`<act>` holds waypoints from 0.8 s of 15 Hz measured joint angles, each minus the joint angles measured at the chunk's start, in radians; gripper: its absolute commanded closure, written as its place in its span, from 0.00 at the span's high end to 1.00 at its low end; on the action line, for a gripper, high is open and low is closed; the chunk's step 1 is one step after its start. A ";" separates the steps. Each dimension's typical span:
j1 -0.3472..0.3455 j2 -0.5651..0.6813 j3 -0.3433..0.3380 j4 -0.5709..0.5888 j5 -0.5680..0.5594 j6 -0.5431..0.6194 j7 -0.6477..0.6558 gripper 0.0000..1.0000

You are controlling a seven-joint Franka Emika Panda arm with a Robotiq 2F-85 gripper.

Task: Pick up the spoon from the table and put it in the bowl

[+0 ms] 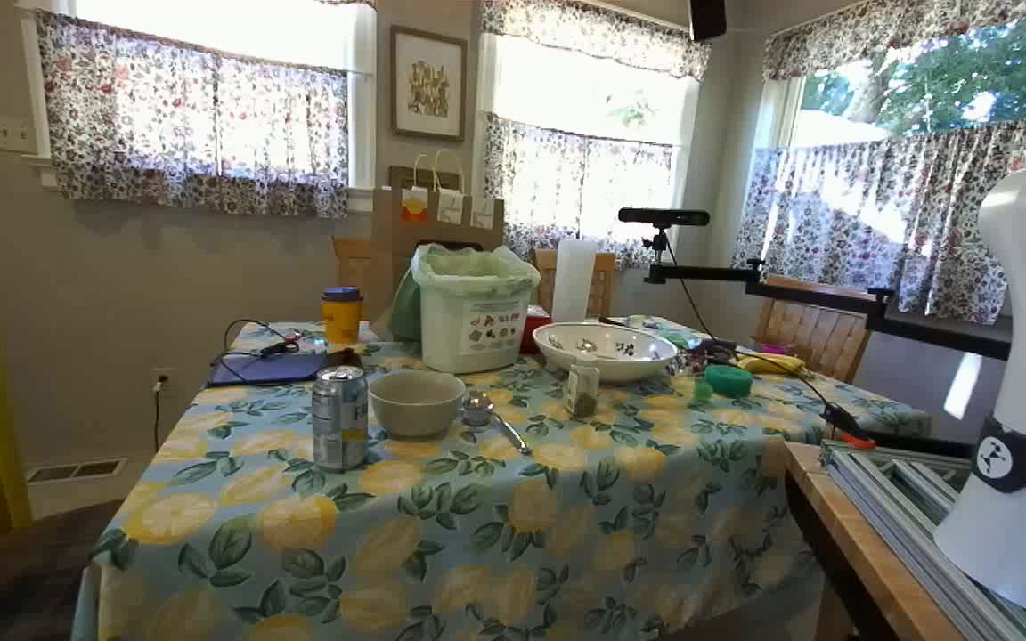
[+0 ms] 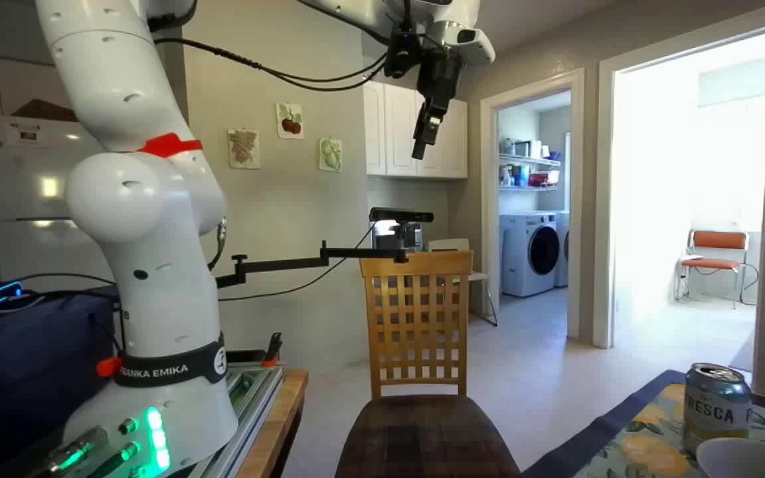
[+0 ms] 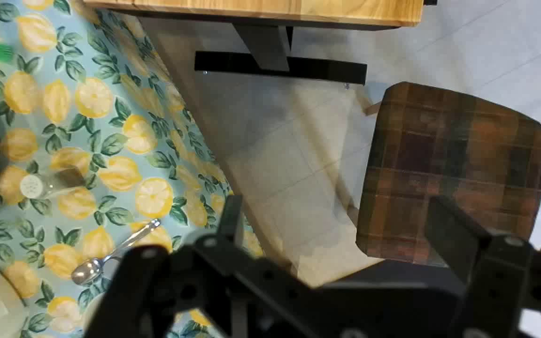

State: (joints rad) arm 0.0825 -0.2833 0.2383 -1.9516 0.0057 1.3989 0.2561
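The silvery spoon [image 1: 509, 433] lies on the lemon-print tablecloth just beside the small grey bowl [image 1: 416, 406] in an exterior view. The spoon also shows in the wrist view [image 3: 134, 238], left of my gripper [image 3: 337, 204]. The small bowl stands upright; its rim peeks in at the bottom right of an exterior view [image 2: 754, 459], and a sliver shows in the wrist view, mostly hidden by the gripper. My gripper is open and empty. It hangs high in an exterior view [image 2: 424, 143], off the table's side, over the floor and a chair.
A Fresca can [image 1: 340, 418] stands close beside the small bowl. A shaker [image 1: 582, 388], a large patterned bowl [image 1: 606, 361] and a lined bin [image 1: 468, 312] stand on the table. A wooden chair [image 2: 417, 318] and a camera arm [image 2: 283, 264] are near the robot base.
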 measured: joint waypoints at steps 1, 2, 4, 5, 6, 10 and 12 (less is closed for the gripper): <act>0.000 0.000 0.000 0.000 0.000 0.000 0.000 1.00; 0.000 0.000 0.000 0.000 0.000 0.000 0.000 1.00; 0.000 0.000 0.000 0.000 0.000 0.000 0.000 1.00; 0.000 0.000 0.000 0.000 0.000 0.000 0.000 1.00; 0.000 0.000 0.000 0.000 0.000 0.000 0.000 1.00; 0.000 0.010 -0.011 0.000 -0.029 0.007 0.000 1.00; -0.006 0.026 -0.026 0.000 -0.064 0.018 0.000 1.00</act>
State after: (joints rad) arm 0.0767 -0.2578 0.2121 -1.9517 -0.0582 1.4164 0.2561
